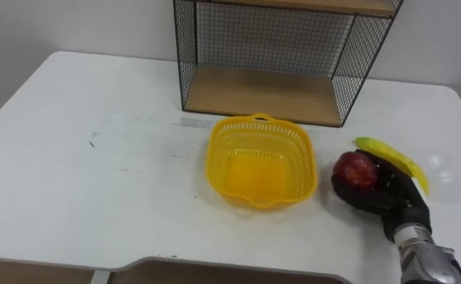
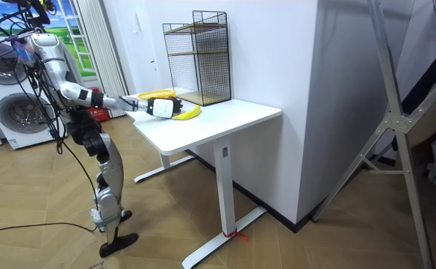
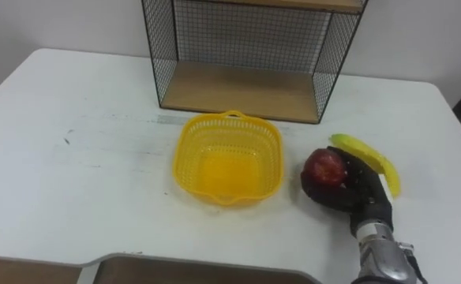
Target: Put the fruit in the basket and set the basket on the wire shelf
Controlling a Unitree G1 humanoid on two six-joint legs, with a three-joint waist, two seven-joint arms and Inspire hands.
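**Basket** (image 1: pixel 219 170): yellow plastic, open weave, upright on the white table (image 1: pixel 96 173). All other places below are given from it.

**Wire shelf** (image 1: pixel 262 93): black mesh frame with wooden boards. It stands just behind the basket at the table's far edge, with a narrow gap between the two.

**Apple** (image 1: pixel 355 169): red, to the right of the basket, near its wall but apart from it. It is outside the basket, in the grasp of the right hand. Whether it is clear of the tabletop cannot be told.

**Right hand** (image 1: pixel 382 199): dark fingers curled round the apple from below and behind. The arm comes in from the lower right.

**Banana** (image 1: pixel 396 160): yellow, lying on the table beyond the apple, farther right of the basket. It is just beside the hand; contact cannot be told.

**Robot**: stands upright at the near side of the table, right arm stretched out over it.
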